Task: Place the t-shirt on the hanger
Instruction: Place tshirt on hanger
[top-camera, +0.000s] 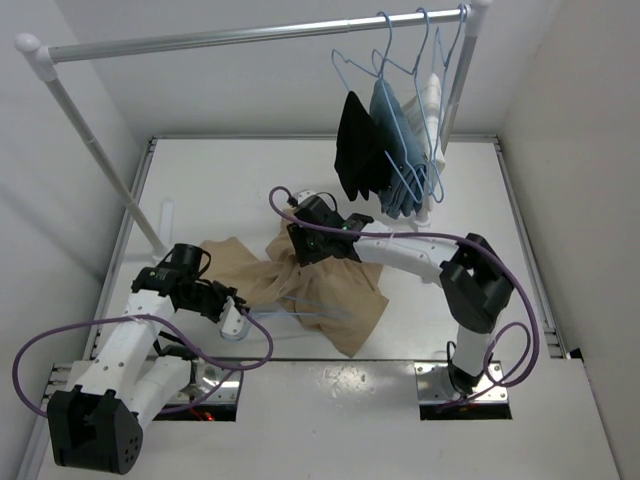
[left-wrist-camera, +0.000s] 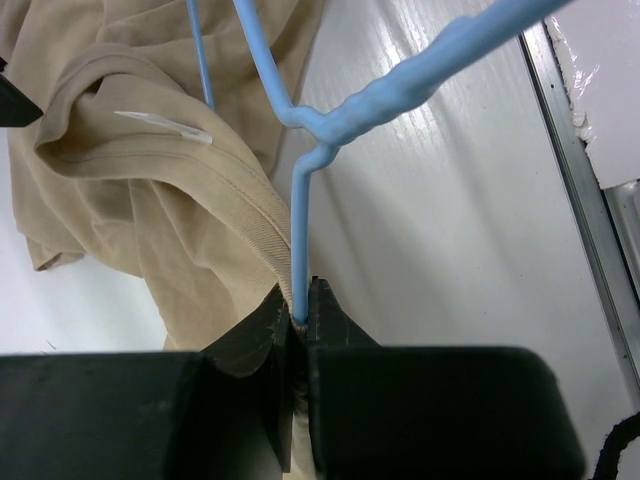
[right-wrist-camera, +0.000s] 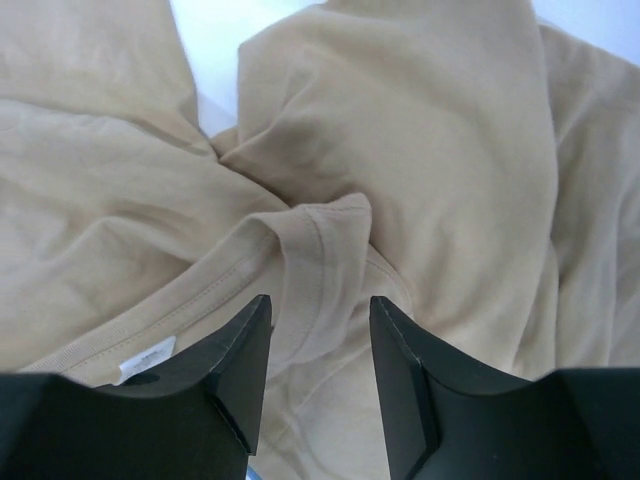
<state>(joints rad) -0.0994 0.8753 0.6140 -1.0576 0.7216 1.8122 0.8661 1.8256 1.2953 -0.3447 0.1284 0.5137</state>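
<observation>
Where it lies crumpled on the table (top-camera: 240, 190), the t-shirt (top-camera: 300, 280) sits between the two grippers, left of centre and towards the near edge. The hanger (left-wrist-camera: 300, 230) lies against the shirt's near side, one thin blue wire disappearing behind the folded collar (right-wrist-camera: 325, 255). The left gripper (left-wrist-camera: 300, 300) is clamped on the hanger's wire, the collar's hem pinched between its fingers too. The right gripper (right-wrist-camera: 320, 320) hovers over the collar with fingers apart, holding nothing. Behind, at the far right, a rail (top-camera: 250, 37) carries more hangers with black (top-camera: 355, 150), blue (top-camera: 395, 160) and white (top-camera: 432, 100) clothes.
</observation>
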